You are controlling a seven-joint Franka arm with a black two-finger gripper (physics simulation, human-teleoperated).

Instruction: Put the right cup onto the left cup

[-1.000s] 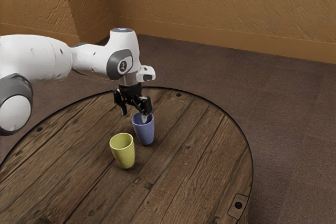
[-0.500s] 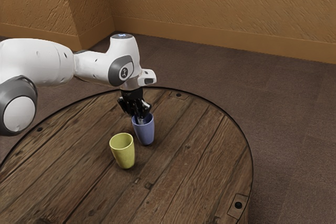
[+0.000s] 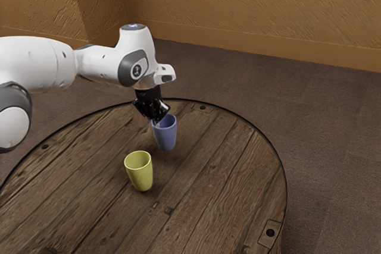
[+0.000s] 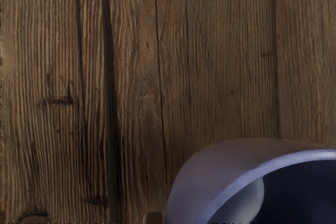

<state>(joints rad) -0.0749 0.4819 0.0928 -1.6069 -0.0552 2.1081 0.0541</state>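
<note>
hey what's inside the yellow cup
In the yellow cup, the upper inner wall shows, with nothing against it. The near side hides the bottom, so I can't tell whether anything lies there.

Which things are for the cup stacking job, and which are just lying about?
For the job:
- blue cup, held by the gripper
- yellow-green cup, standing upright

Just there:
- round wooden table, under the yellow-green cup
- carpet
- wall

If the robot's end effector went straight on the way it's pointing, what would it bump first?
The black end effector points down, gripping the tapered blue cup by its rim, so that cup's bottom would probably meet the round wooden table first; any gap is unclear.
</note>
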